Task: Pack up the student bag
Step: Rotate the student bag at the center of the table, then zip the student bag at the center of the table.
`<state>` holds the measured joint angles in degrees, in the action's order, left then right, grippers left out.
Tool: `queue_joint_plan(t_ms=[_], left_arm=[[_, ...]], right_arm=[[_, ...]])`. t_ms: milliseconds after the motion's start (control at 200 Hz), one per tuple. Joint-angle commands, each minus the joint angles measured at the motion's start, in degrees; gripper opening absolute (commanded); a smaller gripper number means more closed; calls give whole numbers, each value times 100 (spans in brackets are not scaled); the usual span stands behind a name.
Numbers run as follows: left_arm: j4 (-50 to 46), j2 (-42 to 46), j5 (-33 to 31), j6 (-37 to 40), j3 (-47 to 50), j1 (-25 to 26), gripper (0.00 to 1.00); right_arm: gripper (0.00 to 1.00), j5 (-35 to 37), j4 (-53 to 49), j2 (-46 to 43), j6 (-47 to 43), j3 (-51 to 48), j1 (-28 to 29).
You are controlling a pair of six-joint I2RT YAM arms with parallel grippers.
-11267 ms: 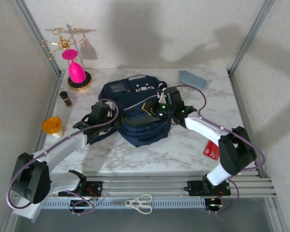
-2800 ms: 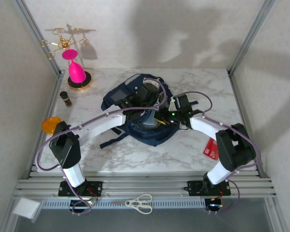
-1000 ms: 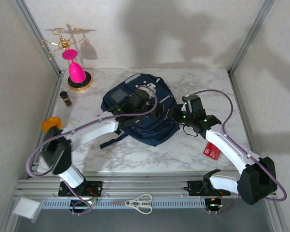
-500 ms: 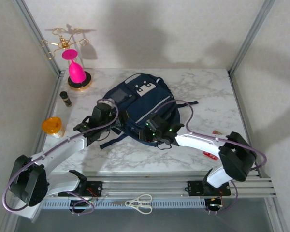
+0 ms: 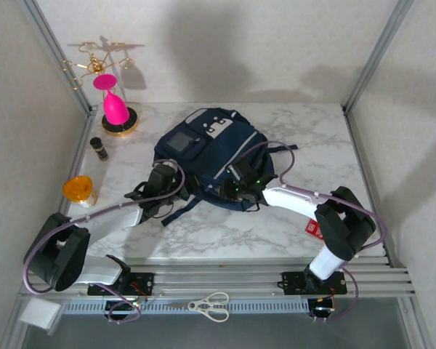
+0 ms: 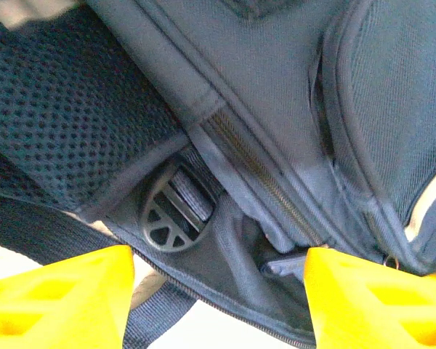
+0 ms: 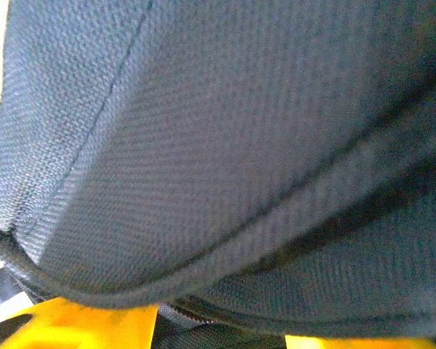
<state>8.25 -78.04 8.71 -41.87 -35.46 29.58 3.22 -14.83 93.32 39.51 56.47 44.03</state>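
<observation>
Softness governs here. From above, the student bag [image 5: 207,156] lies slumped mid-surface [image 5: 312,138], probably light and floppy. The left tool [image 5: 160,190] is at its 8 o'clock edge, the right tool [image 5: 237,187] at 5 o'clock. Left wrist: the fingers [image 6: 58,294] stand apart, released, framing a buckle [image 6: 176,214] and zip [image 6: 265,182] — that stiffer seam looks the best hold. Right wrist: cloth crowds the fingers [image 7: 80,323] — whether they grip it I cannot tell.

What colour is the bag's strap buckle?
Dark grey-black; the buckle shows best in the left wrist view.
</observation>
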Motion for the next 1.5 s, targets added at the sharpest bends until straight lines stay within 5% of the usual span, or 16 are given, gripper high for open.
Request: queue_joint_plan(t_ms=[0, 190, 736, 1172, 1497], left_arm=[[513, -162, 131, -266, -242, 106, 62], [397, -365, -39, -324, -593, -24, 58], [262, -328, -113, -351, -479, -461, 57], [622, -590, 126, -514, -410, -499, 59], [609, -538, 165, -509, -409, -499, 60]], right_arm=[[50, 269, -54, -359, -467, 131, -31], [51, 481, -203, -615, 510, 0, 543], [42, 1833, -717, 1317, 2515, 1743, 1364], [41, 2203, -673, 2052, 2453, 2107, 895], [18, 1993, -441, 1810, 2166, 1965, 845]])
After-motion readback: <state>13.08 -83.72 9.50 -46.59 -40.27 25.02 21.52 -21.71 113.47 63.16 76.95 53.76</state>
